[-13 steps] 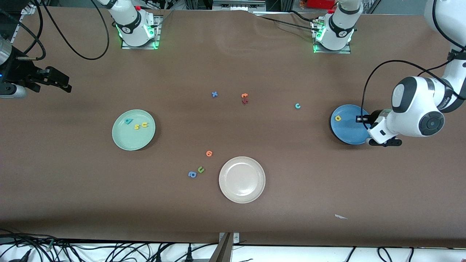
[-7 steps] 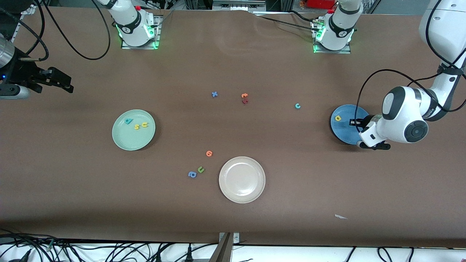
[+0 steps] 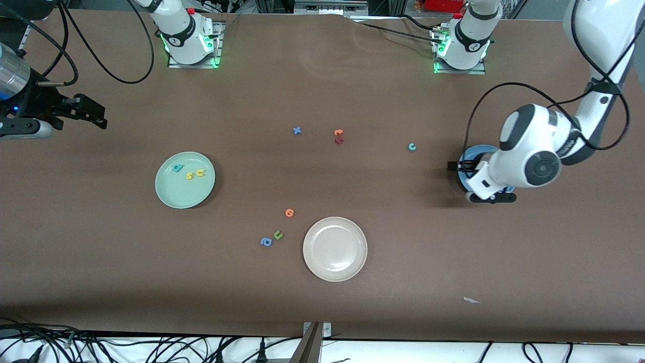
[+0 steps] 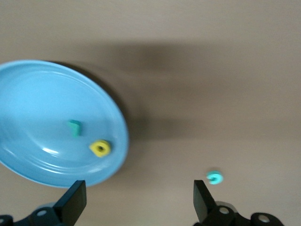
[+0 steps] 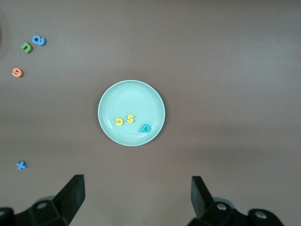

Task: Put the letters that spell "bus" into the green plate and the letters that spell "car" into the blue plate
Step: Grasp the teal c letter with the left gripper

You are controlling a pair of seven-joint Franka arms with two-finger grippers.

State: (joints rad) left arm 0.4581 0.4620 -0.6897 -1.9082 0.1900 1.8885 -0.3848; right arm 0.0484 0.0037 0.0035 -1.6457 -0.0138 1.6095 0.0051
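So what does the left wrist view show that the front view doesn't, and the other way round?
Only the left wrist view shows inside the blue plate: the yellow "a" and the thin teal "r", hidden by the arm from the front. Only the front view shows the green plate holding "b", "s", "u", and the cream plate. Both show the teal "c" on the table.

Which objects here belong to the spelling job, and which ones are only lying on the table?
Part of the job:
- green plate with teal b, yellow s, yellow u
- blue plate with yellow a, pale-teal r
- teal c, on the table

Lying about:
- cream plate
- blue x
- orange and dark-red letters
- orange letter
- olive u
- blue a
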